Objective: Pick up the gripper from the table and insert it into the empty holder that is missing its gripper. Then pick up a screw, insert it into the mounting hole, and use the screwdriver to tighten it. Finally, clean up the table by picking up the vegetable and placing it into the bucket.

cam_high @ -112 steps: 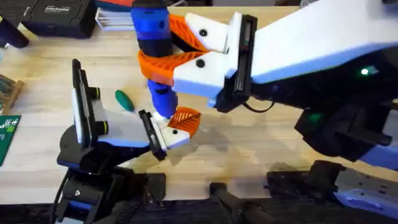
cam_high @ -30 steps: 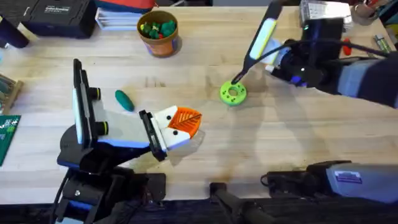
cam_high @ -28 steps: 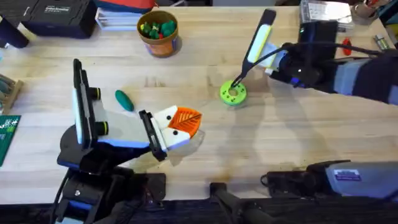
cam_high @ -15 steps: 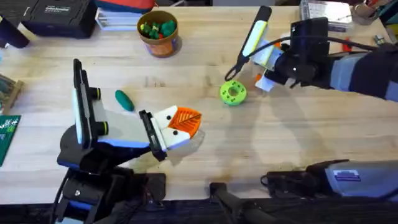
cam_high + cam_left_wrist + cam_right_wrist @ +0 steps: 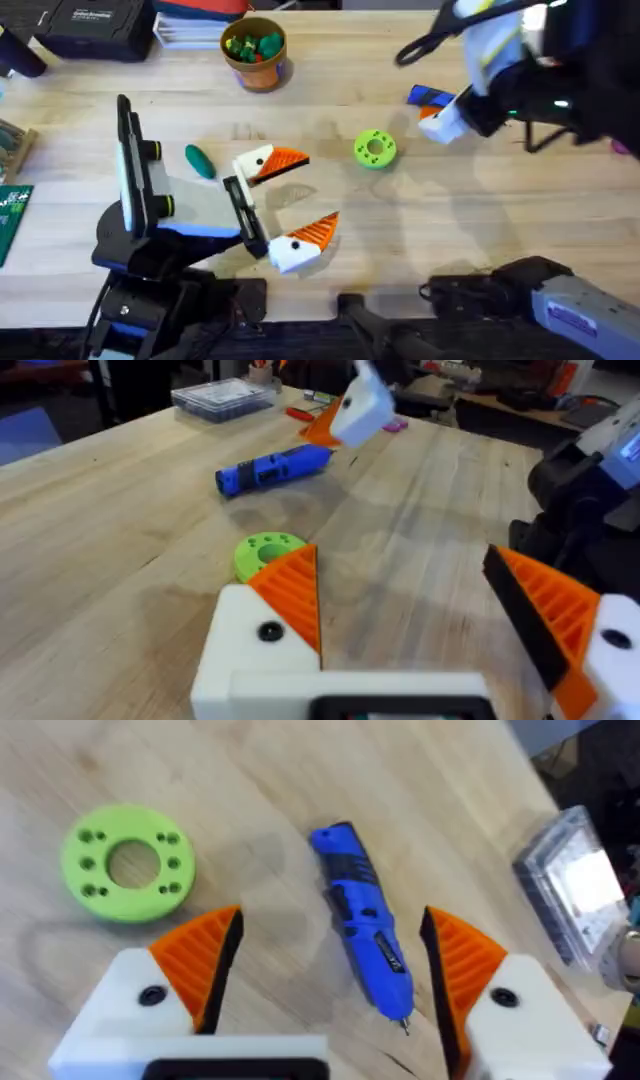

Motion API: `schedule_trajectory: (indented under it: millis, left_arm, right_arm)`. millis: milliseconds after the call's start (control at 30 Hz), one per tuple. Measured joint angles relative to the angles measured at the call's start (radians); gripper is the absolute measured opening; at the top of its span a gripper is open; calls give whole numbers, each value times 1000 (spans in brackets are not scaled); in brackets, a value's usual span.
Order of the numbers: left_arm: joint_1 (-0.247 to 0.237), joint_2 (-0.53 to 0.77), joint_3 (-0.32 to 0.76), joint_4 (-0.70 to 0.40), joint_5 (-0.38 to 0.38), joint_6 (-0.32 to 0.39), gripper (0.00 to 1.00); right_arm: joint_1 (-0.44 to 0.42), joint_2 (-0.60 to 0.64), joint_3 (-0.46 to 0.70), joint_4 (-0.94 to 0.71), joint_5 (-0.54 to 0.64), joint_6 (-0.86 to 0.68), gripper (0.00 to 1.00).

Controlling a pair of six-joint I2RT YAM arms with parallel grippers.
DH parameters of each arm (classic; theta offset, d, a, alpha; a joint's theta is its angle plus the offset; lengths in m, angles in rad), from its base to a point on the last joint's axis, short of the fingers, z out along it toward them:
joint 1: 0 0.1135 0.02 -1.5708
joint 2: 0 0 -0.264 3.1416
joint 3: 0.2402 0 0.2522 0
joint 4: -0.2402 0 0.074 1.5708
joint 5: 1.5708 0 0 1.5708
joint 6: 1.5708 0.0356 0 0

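Observation:
The blue screwdriver [image 5: 365, 935] lies flat on the table, also seen past the green disc from the left wrist [image 5: 275, 468]. My right gripper [image 5: 330, 970] hovers open above it, orange pads on either side, not touching; overhead it hangs at the far right [image 5: 440, 115]. My left gripper [image 5: 290, 200] stands open near the table's middle, both white blocks bearing orange tips, nothing between them [image 5: 420, 610]. The dark-green vegetable [image 5: 200, 160] lies just left of it. The orange-brown bucket [image 5: 254, 62] stands at the back. The gripper piece is mounted in its holder on my left gripper.
A flat bright-green disc with holes [image 5: 375, 150] lies between the two grippers. A clear plastic box [image 5: 575, 895] sits beyond the screwdriver. A black case [image 5: 95, 25] and a green circuit board [image 5: 12, 215] lie at the left.
My left gripper has opened wide. The right arm has drawn back from the green disc toward the far right and risen; the screwdriver now shows lying on the table under it.

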Motion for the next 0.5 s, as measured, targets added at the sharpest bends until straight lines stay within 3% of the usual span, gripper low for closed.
schedule_trajectory:
  millis: [133, 233, 367, 500]
  left_arm:
    - [0, 0, -2, 43, -4, -10, 985]
    - [0, 0, 20, 45, -46, -57, 985]
    - [0, 8, 158, -151, -183, -98, 985]
    - [0, 105, 384, -389, -382, -122, 985]
  right_arm:
    - [32, -121, 14, -73, -1, 82, 994]
    - [59, -186, 14, -110, -3, 128, 994]
    - [87, -244, 14, -117, -3, 176, 994]
    - [110, -270, 14, -117, -3, 203, 994]
